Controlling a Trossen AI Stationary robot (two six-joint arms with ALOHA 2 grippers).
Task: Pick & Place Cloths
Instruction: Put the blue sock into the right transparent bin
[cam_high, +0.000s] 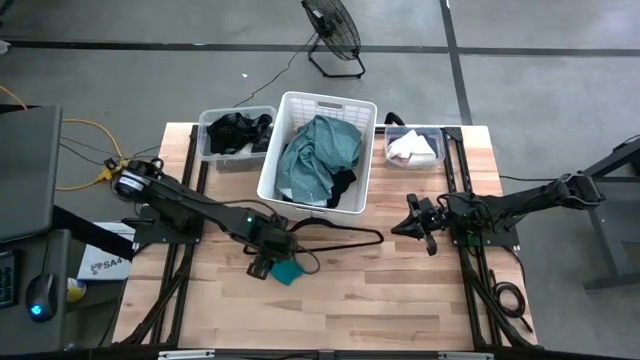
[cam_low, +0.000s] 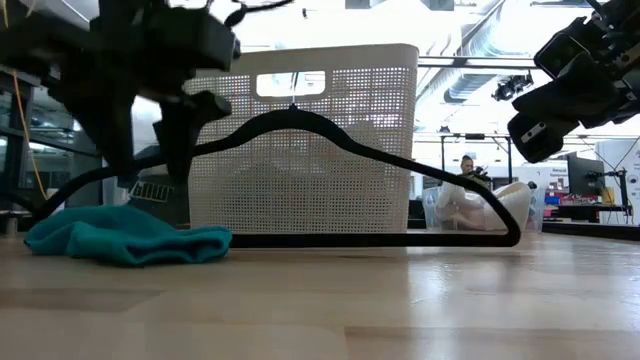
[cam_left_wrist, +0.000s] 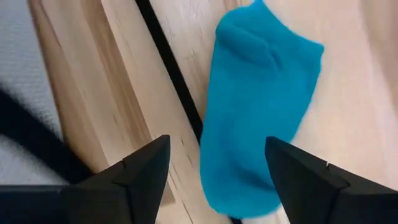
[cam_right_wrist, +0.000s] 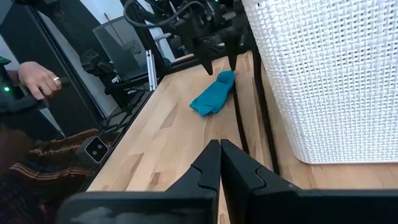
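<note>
I see a pale wood surface (cam_high: 400, 300) over grey floor, a fan (cam_high: 333, 30) beyond. The small teal cloth (cam_high: 288, 272) lies flat beside the wire hanger (cam_high: 345, 232), in front of the white basket (cam_high: 318, 102) holding more cloths (teal-green (cam_high: 320, 155) uppermost). Left claw (cam_high: 263, 266) gapes above it, gripping nothing. Right claw (cam_high: 412, 226) is pinched closed, empty. Only the right wrist view shows a person's hand (cam_right_wrist: 38, 78).

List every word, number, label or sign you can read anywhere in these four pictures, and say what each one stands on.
"SA4": partly hidden print on a white box left of the table, seen from above; the rest is cut off.
Small label on the dark box behind the teal sock: too blurred to read.
Nothing else readable.
</note>
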